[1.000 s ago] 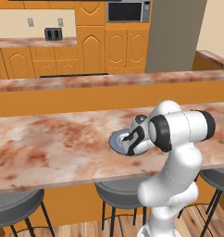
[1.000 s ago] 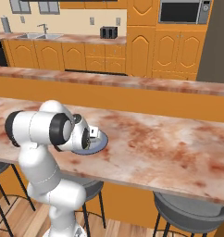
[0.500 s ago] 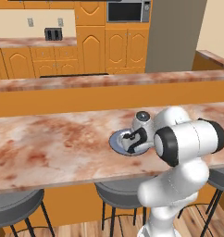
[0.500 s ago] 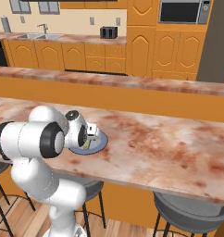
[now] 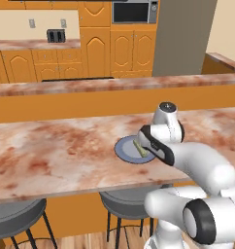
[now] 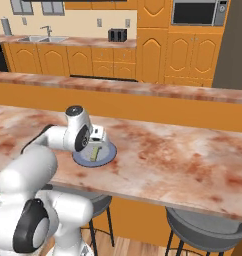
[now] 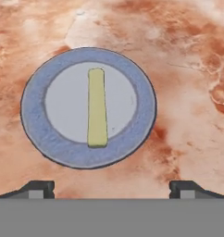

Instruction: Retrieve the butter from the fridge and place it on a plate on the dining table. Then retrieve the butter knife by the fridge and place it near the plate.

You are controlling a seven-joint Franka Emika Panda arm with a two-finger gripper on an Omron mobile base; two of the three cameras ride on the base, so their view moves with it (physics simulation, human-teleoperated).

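The butter (image 7: 97, 107) lies flat across the middle of the plate (image 7: 35, 129), with one end reaching onto the darker rim and touching nothing else; the plate itself sits on the reddish marbled surface (image 7: 188, 92) of the dining table, near the edge on our side in both base views, with the butter (image 5: 140, 148) showing as a pale sliver on it; our end effector (image 7: 111, 190) hangs above the plate with its fingers spread wide and nothing between them, so we judge the butter to be released and the first half of the task done as things lie.

The step in hand, as we read it, is to clear away from the plate and turn to the butter knife; to do that well we should lift straight up before swinging, so that neither finger clips the rim or drags the stick off centre; we should keep the fingers parted as we rise, since closing them this near the butter gains us nothing and risks a nudge; once clear, the arm can tuck in before the base drives, because the elbow (image 5: 207, 170) hangs close over the surface edge and the stools (image 5: 124, 204) stand just below it.

For the knife, we would choose a bare patch of stone just beside the plate.
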